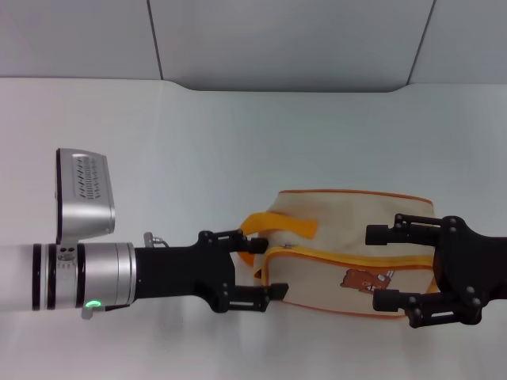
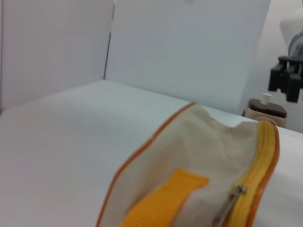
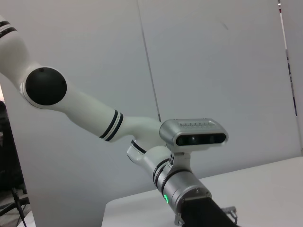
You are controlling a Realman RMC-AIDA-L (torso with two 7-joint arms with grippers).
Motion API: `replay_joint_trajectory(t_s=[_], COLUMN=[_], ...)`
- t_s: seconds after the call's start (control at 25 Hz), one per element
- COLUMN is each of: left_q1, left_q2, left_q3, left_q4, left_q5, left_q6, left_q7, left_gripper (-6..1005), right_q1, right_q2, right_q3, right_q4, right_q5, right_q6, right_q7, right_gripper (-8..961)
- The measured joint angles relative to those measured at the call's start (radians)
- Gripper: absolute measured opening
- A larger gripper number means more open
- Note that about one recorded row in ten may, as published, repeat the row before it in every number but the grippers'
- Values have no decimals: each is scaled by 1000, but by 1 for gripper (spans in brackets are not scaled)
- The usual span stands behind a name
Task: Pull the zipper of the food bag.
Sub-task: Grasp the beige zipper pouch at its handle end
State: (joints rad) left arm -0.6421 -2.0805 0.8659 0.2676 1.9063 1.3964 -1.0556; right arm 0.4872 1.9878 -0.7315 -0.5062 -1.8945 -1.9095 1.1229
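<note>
Cream food bag [image 1: 348, 245] on white table [image 1: 238, 142]. Left end effector [image 1: 261, 269] spread wide around zipper [image 1: 287, 249] end; right end effector [image 1: 380, 267] wide around opposite end.

The food bag [image 1: 341, 237] is cream-beige with orange piping, an orange strap handle [image 1: 279, 223] and a brown bear print [image 1: 363, 279]. The zipper [image 2: 232, 198] is silver on yellow-orange trim. The surface [image 1: 238, 142] is white.

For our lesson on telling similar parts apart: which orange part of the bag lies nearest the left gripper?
The orange strap handle: wide, flat webbing at the food bag's end, right beside the left gripper. The thin piping and zip trim run farther along the bag.
</note>
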Motion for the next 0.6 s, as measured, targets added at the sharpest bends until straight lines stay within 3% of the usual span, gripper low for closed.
replay_joint_trajectory(t_s=[0.24, 0.6], left_q1=[0, -8], left_q2=[-1, -1], left_q3=[-2, -3], left_q4=[4, -5], left_q5=[-16, -20], left_q6=[-4, 2], left_q7=[18, 21], left_gripper=[804, 399], right_q1=[-11, -13], right_q2=[-3, -4], right_q3=[22, 39], right_q4=[-5, -5], right_q5=[0, 1], right_q6=[1, 2], right_q7=[-4, -8], right_gripper=[815, 815])
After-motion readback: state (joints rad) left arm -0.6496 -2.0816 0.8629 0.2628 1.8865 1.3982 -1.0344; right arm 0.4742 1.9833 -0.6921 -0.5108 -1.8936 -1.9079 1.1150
